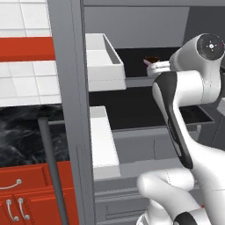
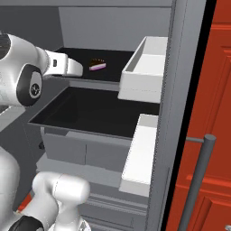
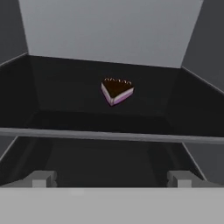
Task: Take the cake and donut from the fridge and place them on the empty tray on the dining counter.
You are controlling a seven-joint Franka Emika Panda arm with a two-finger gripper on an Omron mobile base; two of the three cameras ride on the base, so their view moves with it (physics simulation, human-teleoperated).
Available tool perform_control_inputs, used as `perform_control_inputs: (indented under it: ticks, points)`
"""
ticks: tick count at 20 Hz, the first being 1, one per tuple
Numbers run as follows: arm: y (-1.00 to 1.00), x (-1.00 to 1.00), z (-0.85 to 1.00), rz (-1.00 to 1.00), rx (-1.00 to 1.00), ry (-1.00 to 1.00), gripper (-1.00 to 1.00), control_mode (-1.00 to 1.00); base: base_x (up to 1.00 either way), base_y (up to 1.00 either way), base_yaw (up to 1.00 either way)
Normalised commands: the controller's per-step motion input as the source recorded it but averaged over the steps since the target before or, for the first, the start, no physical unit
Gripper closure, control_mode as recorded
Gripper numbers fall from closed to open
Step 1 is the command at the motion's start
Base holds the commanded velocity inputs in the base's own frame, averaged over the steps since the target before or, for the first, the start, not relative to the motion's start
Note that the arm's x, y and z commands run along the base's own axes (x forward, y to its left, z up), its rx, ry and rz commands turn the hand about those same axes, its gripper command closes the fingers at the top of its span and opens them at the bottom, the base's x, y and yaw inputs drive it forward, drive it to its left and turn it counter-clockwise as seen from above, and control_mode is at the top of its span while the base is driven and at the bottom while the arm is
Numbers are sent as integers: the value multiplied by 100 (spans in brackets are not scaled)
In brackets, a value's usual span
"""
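While the gripper [image 3: 112, 178] stands with its jaws spread wide and nothing between them, its two fingertips [image 3: 40, 179] sit at the front edge of the upper black shelf [image 3: 65, 105] inside the fridge [image 1: 70, 110]. Straight ahead of the gripper, well apart from it and in the front half of that shelf, lies the cake [image 3: 117, 90], a wedge with a dark brown top and pale pink-white sides, its point turned toward the hand. Both base views show the white arm [image 2: 58, 65] reaching in at shelf height, with the cake beyond its end. Below is a second black shelf [image 2: 94, 113], bare where visible. White door bins [image 2: 146, 67] hang on the open fridge doors at either side. Left of the fridge stand red cabinets [image 1: 26, 193] under a black marbled worktop [image 1: 22, 132]. Whether the donut is anywhere in the fridge cannot be told.
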Motion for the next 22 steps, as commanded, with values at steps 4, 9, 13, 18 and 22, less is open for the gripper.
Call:
perform_control_inputs:
  ticks: [4, 9, 13, 18, 22]
  points:
    - [-17, 46, -11, -8, 1, 0, -100, -100, 0, 0, 0]
    - [-19, 45, -1, -6, 5, 0, -100, -100, 0, 0, 0]
    - [-1, 47, 0, 0, 5, 1, -100, -100, 0, 0, 0]
    - [0, 52, -2, 0, 0, 2, -100, -100, 0, 0, 0]
    - [-1, 56, -8, 0, 0, 0, -100, -100, 0, 0, 0]
